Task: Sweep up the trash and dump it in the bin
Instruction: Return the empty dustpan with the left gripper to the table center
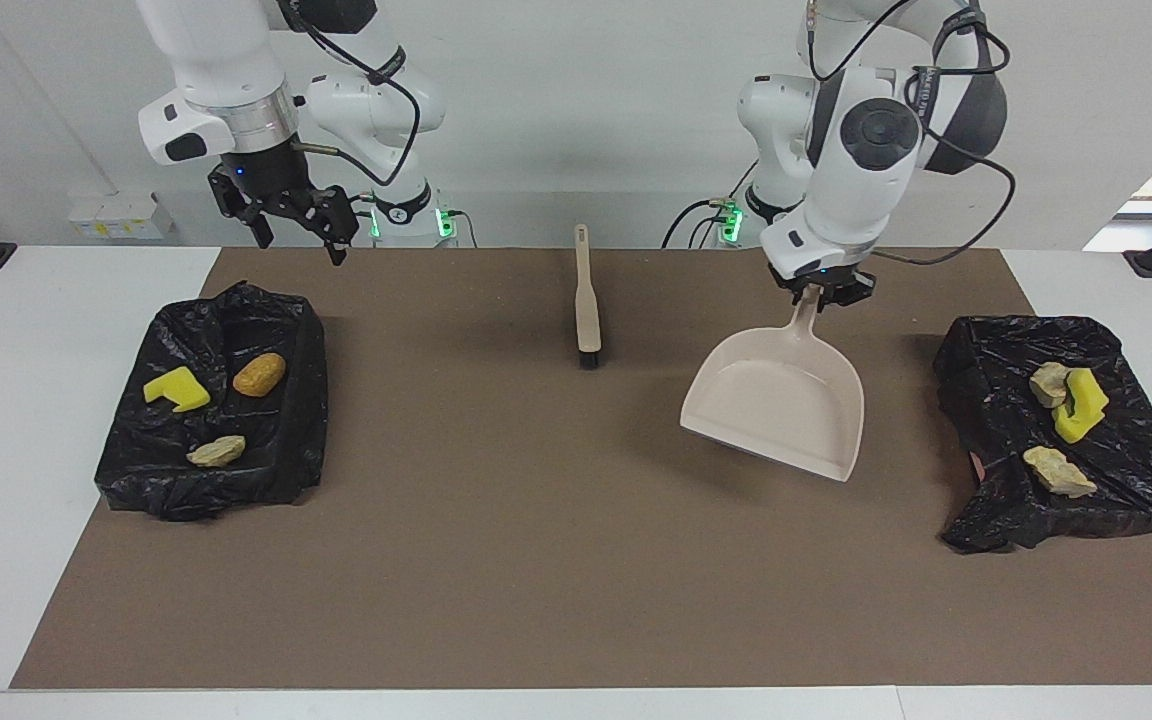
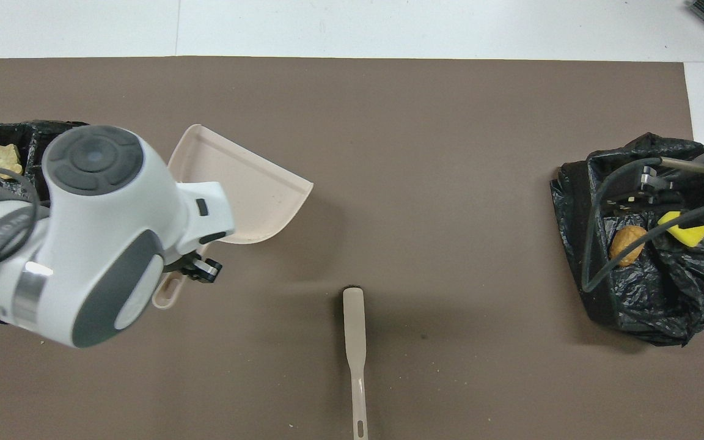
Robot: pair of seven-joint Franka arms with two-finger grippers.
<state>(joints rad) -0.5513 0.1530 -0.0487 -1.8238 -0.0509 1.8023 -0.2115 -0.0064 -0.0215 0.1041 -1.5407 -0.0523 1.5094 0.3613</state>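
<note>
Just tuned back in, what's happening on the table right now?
The left tool is shut on the dustpan by its handle, holding it tilted above the mat; the pan looks empty. The right tool waits, open, above the black bin bag at its end of the table. The scraps lie in the two bags: three in that one, three or so in the other bag. The brush lies untouched on the mat near the robots.

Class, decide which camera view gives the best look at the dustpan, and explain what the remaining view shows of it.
The facing view: the whole dustpan shows, handle up in the left gripper, raised over the brown mat. In the overhead view the left arm covers most of its handle and part of its tray, leaving most of the tray and the handle's end in view.
</note>
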